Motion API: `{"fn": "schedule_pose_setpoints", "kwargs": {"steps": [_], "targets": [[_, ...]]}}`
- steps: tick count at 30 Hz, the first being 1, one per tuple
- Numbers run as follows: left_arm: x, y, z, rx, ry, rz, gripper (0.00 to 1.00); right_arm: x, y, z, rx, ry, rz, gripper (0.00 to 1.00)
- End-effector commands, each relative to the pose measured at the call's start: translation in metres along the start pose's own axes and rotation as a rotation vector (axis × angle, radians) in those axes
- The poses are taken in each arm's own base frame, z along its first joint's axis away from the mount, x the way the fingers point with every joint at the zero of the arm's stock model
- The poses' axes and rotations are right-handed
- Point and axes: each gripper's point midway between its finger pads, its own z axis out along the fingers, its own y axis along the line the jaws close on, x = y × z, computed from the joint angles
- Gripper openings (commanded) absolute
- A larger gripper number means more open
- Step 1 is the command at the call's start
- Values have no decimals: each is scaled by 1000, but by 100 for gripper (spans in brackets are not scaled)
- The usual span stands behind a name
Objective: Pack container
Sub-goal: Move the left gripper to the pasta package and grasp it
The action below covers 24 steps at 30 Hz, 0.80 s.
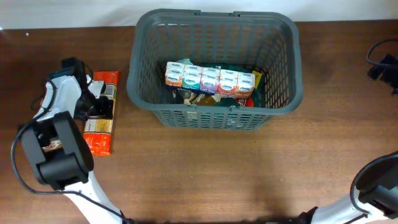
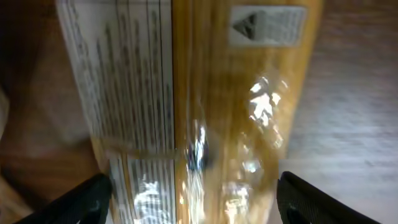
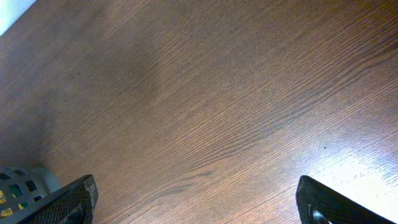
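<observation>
The dark grey slotted container stands at the back middle of the table. It holds a row of white packs with coloured bands on top of other packets. A long orange clear-wrapped packet lies flat on the table left of it. My left gripper is open right over this packet. In the left wrist view the packet fills the frame, with the fingers either side of it, not closed. My right gripper is open and empty over bare wood, with a corner of the container at its lower left.
My right gripper's black fingers and a cable show at the right edge. The table's far edge runs just behind the container. Part of the right arm shows at the bottom right of the overhead view.
</observation>
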Motion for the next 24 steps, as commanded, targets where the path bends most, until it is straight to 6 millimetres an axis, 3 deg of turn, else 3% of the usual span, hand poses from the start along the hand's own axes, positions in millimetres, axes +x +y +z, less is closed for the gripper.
{"fn": "schedule_pose_setpoints", "kwargs": {"steps": [1,3,4,5,6,7,12,15,18,21,24], "targets": [[3,3,21,0,38,-30,79,0,3,-1,-7,-2,2,99],[3,2,27,3,46,-38,75,0,3,-1,-7,-2,2,99],[4,2,29,5,51,-37,64,0,3,-1,-7,-2,2,99],[5,2,30,5,55,-36,48,0,3,-1,-7,-2,1,99],[5,2,30,5,55,-36,20,0,3,-1,-7,-2,1,99],[5,2,30,5,55,-35,2,0,3,-1,-7,-2,1,99],[6,2,16,11,78,-17,1,0,3,-1,-7,-2,2,99],[-6,8,-28,8,76,-2,2,0,3,-1,-7,-2,1,99],[-29,16,-81,-10,0,27,2,0,3,-1,-7,-2,1,99],[-59,19,-154,-57,-169,46,2,0,3,-1,-7,-2,1,99],[-81,8,-228,-117,-367,126,2,0,3,-1,-7,-2,1,99]]}}
